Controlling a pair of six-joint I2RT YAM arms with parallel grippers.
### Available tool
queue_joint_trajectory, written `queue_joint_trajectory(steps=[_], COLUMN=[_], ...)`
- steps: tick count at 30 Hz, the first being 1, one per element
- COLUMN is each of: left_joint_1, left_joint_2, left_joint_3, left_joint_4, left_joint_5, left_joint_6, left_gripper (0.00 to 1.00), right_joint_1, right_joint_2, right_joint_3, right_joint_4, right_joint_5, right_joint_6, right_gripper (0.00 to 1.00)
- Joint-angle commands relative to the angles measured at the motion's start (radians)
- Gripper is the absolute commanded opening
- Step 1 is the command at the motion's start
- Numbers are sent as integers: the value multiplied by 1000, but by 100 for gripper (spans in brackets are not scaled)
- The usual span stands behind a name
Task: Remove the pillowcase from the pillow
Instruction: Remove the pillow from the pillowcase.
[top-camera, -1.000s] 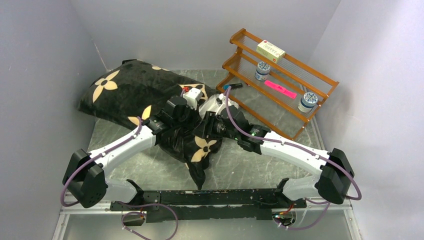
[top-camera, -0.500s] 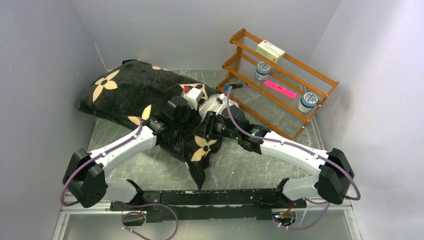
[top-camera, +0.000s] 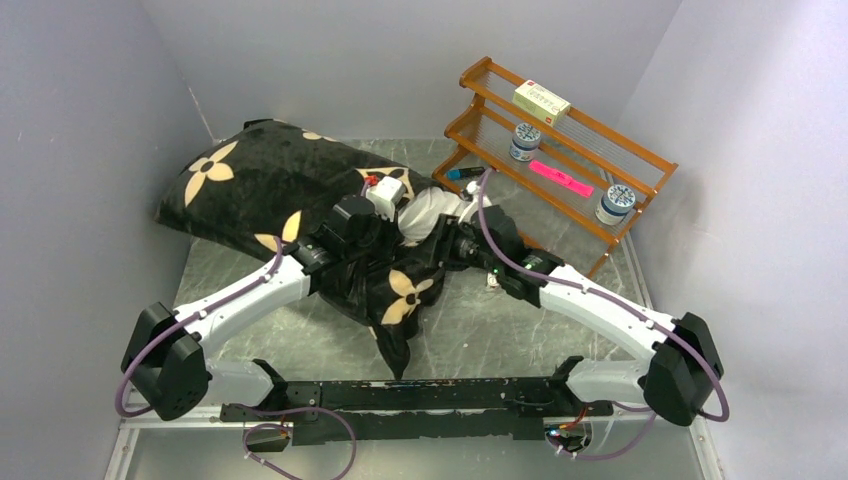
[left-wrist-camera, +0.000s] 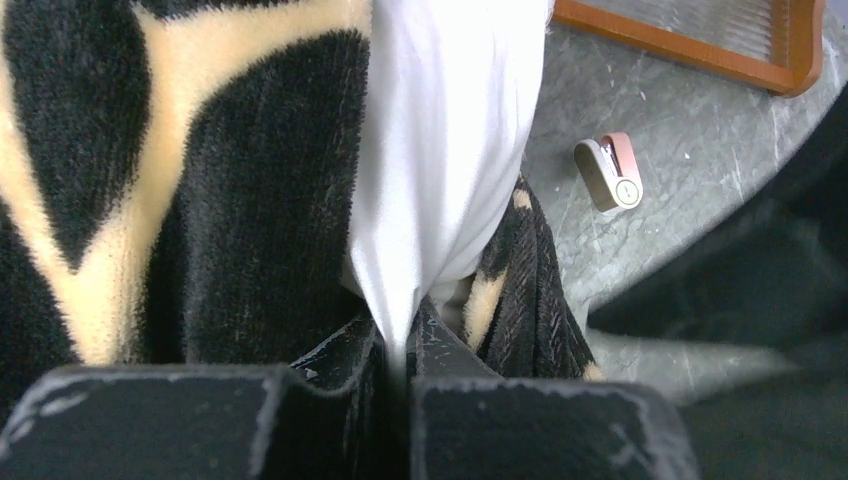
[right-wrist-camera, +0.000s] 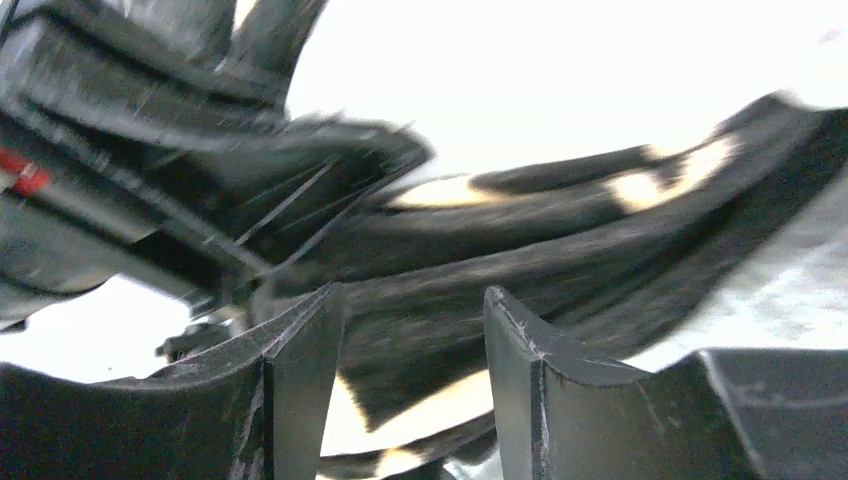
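Here, the pillowcase (top-camera: 260, 180), soft, plush and limp, lies from the far-left corner of the tabletop (top-camera: 500, 330) toward its centre. It covers most of the pillow (top-camera: 428, 208), whose white corner pokes out at the open end. The left gripper (left-wrist-camera: 400, 335) is clamped on that white corner. The right gripper (right-wrist-camera: 412, 295) has its fingers partly apart, facing the black fabric and holding nothing. The open edge likely offers the best hold, though plush may bunch and slip.

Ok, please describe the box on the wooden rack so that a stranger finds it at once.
Find the brown wooden rack in the far right corner. On its top shelf lies a pale cream box. Its neighbours below are two round jars and a pink strip; it alone is rectangular and cream.
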Motion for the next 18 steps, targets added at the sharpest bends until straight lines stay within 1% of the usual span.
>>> queue_joint_trajectory(steps=[1,4,7,13,18], left_joint_1=[-3,-3,-3,-3,-3], left_joint_2=[-35,-30,-32,-31,-35], left_joint_3=[27,28,23,19,18], left_joint_4=[32,32,41,51,53], left_joint_5=[-3,4,16,34,36], left_joint_6=[23,22,25,29,31], left_gripper=[5,5,5,5,5], right_joint_1=[-64,-67,-72,-64,-37], right_joint_2=[-76,-94,-75,46,116], right_joint_3=[-14,-37,-33,69,99], right_joint_4=[-35,-25,15,48,69], right_joint_5=[37,35,20,-66,-91], right_joint_6=[-156,-155,-122,-84,-45], right_gripper=[57,57,57,56,56])
